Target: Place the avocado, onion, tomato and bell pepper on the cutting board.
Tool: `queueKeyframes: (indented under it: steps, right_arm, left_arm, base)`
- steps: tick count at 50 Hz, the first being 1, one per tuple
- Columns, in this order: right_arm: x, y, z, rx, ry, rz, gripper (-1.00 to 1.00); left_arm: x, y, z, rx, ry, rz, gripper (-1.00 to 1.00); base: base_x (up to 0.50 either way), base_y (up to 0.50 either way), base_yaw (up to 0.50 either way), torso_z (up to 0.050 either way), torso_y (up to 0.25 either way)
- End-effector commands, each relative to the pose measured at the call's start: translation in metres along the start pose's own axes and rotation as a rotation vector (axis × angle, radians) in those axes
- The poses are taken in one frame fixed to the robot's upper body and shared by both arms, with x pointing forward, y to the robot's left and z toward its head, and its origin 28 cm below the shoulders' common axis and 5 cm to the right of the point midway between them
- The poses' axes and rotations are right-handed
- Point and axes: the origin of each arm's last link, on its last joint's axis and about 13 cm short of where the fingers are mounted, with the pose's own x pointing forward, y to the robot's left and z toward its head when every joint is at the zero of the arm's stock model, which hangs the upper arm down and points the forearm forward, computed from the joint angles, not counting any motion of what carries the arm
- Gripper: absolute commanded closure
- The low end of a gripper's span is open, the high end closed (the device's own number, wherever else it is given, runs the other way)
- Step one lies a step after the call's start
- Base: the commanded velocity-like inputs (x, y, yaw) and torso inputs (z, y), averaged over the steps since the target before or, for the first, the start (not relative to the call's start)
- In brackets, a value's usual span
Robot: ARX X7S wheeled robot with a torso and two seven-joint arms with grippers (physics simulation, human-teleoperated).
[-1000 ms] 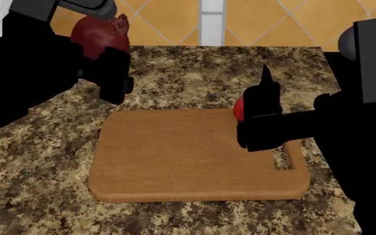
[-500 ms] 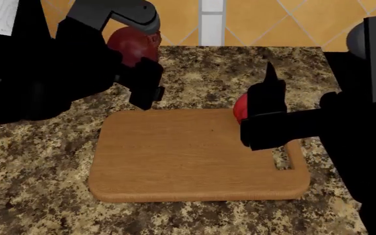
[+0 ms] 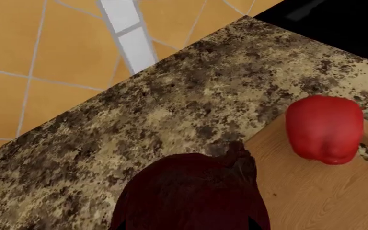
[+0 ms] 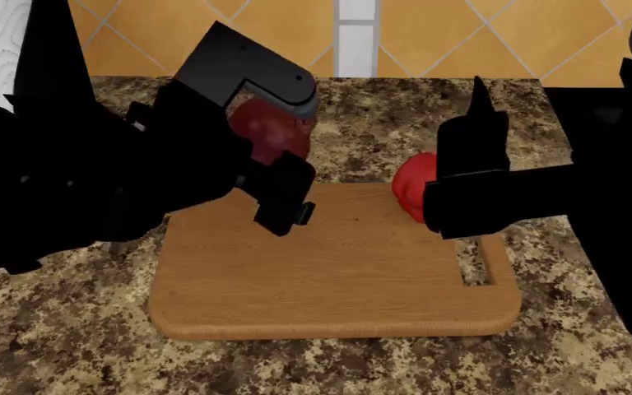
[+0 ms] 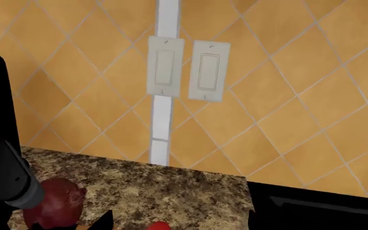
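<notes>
My left gripper (image 4: 277,177) has its jaws clenched on the onion (image 4: 274,130), held above the far left corner of the cutting board (image 4: 327,280). The bell pepper (image 3: 325,127) sits on the board's far edge just beside my right gripper (image 4: 464,185); I cannot tell how those jaws stand. Speckled surface (image 3: 171,105) lies below.

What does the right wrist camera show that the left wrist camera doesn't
Only the right wrist view shows the two wall switches on the tiled backsplash and part of the left arm. Only the left wrist view shows the cutting board with the whole bell pepper resting on it. Both show the onion, the speckled countertop, the orange tiles and the white grout strip.
</notes>
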Motion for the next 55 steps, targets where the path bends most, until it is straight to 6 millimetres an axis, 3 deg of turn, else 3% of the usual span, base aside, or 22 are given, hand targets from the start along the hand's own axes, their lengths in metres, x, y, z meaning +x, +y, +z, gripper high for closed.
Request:
queueKeyframes:
  steps: [1, 16, 24, 34, 55]
  right_arm:
    - [-0.007, -0.002, 0.007, 0.01, -0.045, 0.002, -1.0]
    - [-0.01, -0.003, 0.008, 0.012, -0.05, -0.005, -1.0]
    - [-0.009, -0.002, 0.011, 0.011, -0.057, 0.004, -1.0]
    - [-0.011, -0.003, 0.009, 0.014, -0.058, -0.002, -1.0]
    - [-0.013, -0.002, 0.006, 0.017, -0.055, -0.005, -1.0]
  left_arm:
    - [0.01, -0.022, 0.006, 0.015, -0.017, -0.09, 1.0]
    - [0.023, -0.045, 0.003, 0.069, -0.009, -0.126, 1.0]
    - [0.028, -0.047, 0.003, 0.086, -0.031, -0.116, 1.0]
    - [0.036, -0.057, -0.009, 0.055, -0.082, -0.135, 1.0]
    - [0.044, -0.051, -0.022, 0.053, -0.067, -0.089, 1.0]
  base:
    - [0.0, 0.0, 0.0, 0.0, 0.0]
    - [0.0, 0.0, 0.0, 0.0, 0.001]
    - [0.0, 0.0, 0.0, 0.0, 0.0]
    - [0.0, 0.0, 0.0, 0.0, 0.0]
    - [0.0, 0.0, 0.0, 0.0, 0.0]
